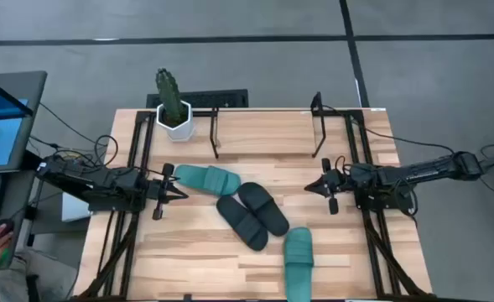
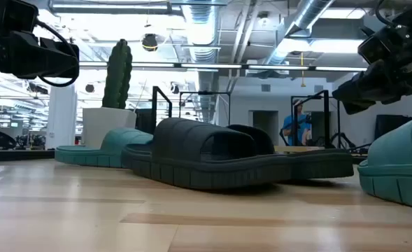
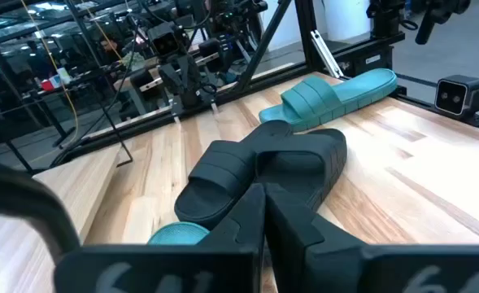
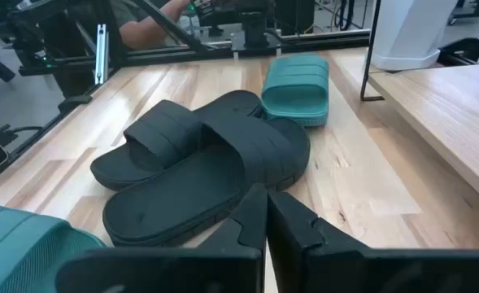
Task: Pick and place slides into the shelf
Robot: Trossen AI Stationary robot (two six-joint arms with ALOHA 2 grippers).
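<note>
Wood table [image 1: 330, 252] is a loose pile, near to far: teal slide [image 1: 298, 260] bottom center, two black slides [image 1: 252, 215] mid-frame, teal slide [image 1: 206, 178] by the narrow-pinched left gripper [image 1: 179, 190], right gripper [image 1: 312, 186] likewise pinched empty, shelf [image 1: 267, 132] bare up top, and the right wrist view shows the blacks overlapping.

Two slides were teal-green, one at 9 o'clock [image 1: 207, 178] and one at 5 o'clock [image 1: 298, 262], the middle pair [image 1: 252, 215] was black, all on a pale wood table [image 1: 255, 138], plus a white-potted green cactus [image 1: 172, 102].
</note>
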